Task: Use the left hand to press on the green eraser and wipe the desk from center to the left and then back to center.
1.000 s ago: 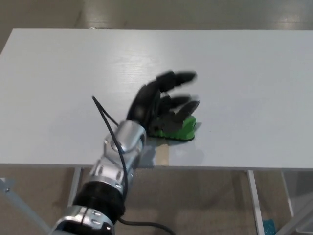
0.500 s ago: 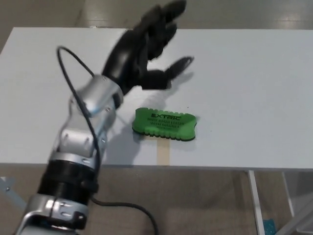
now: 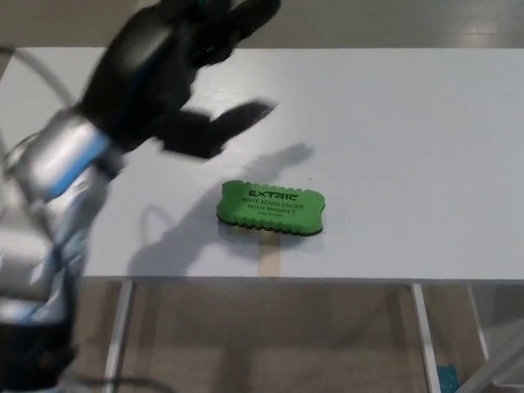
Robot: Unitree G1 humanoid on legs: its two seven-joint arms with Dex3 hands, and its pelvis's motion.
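The green eraser (image 3: pixel 272 208) lies flat on the white desk (image 3: pixel 409 147), near the front edge around the middle, with dark lettering on its top. My left hand (image 3: pixel 176 70) is raised high above the desk, close to the camera and blurred, up and to the left of the eraser. Its fingers are spread apart and hold nothing. It does not touch the eraser. Its shadow falls on the desk just left of and behind the eraser. My right hand does not show.
A strip of tan tape (image 3: pixel 270 260) sits at the desk's front edge just below the eraser. Below the edge are the desk's white legs (image 3: pixel 420 327) and a brown floor. My silver left forearm (image 3: pixel 45 213) fills the left side.
My left hand lifted off the eraser and rose up and to the left, toward the camera. The eraser is now uncovered and stays in place near the front edge.
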